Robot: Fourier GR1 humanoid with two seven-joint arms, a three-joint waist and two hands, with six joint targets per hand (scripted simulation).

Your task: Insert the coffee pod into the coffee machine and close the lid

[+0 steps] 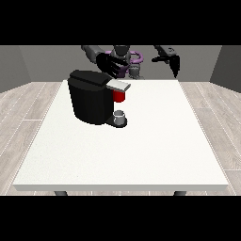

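White table [141,150], hand at view's left [111,66] spread over coffee machine [92,96], other hand [174,63] raised, fingers unclear.

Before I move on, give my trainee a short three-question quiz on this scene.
1. True or false: the hand at the view's left is above the coffee machine.
2. What stands on the machine's base under the red part? A) a plate B) a small grey cup C) a spoon
3. Fill in: the hand at the view's right is raised away from the ____.

Key
1. True: it hangs over the machine's top, by the grey lid.
2. B: the cup sits right below the red part.
3. Machine: that hand touches nothing, and hangs near the table far edge.
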